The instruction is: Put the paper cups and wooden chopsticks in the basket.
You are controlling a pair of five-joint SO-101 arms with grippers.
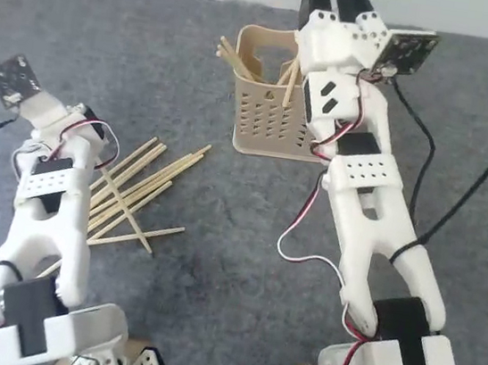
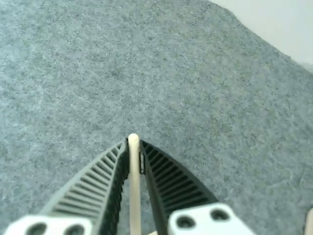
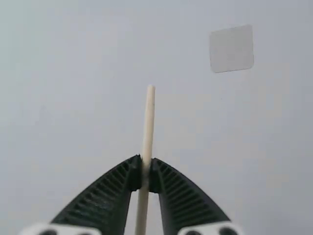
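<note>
At about nine o'clock on the grey felt-covered table (image 1: 215, 269), the left hand (image 2: 133, 147) is clamped tight on a pale wooden chopstick (image 2: 133, 191), beside a loose heap of wooden chopsticks (image 1: 135, 191) lying flat. At twelve o'clock stands the beige perforated plastic basket (image 1: 265, 122), upright, with several sticks (image 1: 234, 55) leaning inside. At the basket's one o'clock, the right hand (image 3: 145, 171) pinches a second wooden chopstick (image 3: 148, 122) firmly.
</note>
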